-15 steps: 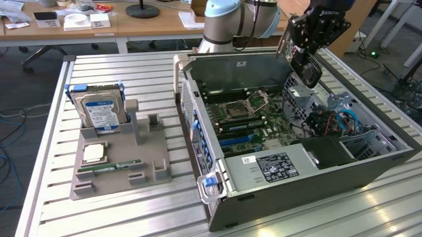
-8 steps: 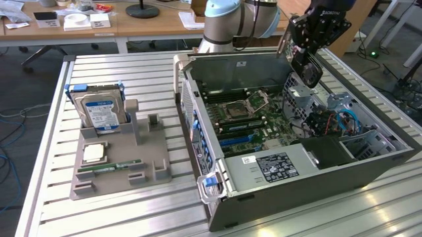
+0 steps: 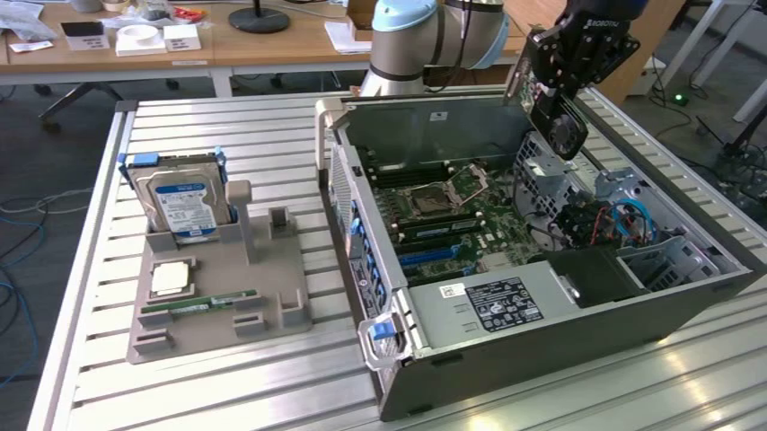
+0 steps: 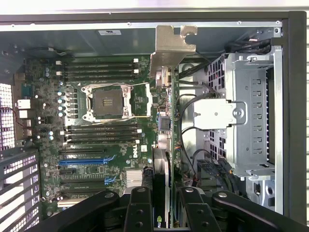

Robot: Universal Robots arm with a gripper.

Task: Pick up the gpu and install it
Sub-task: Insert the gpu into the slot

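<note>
Black fingers (image 4: 139, 212) nearest the wrist camera are clamped on the gpu (image 4: 164, 125), one on each side. The card is held edge-on, likely so its lower edge can meet a slot. We see its metal bracket (image 4: 171, 43) and the motherboard (image 4: 96, 121) from the wrist. The exterior view adds the gripper (image 3: 554, 85) hanging over the open case (image 3: 527, 332) at its far right, card not seated, and the hard drive (image 3: 180, 202) on the tray (image 3: 276, 314) at the exterior view's left.

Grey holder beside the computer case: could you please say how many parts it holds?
3: a hard drive standing upright at its far end, a square silver chip lying flat, and a green memory stick beside the chip. Another drive may stand hidden behind.
</note>
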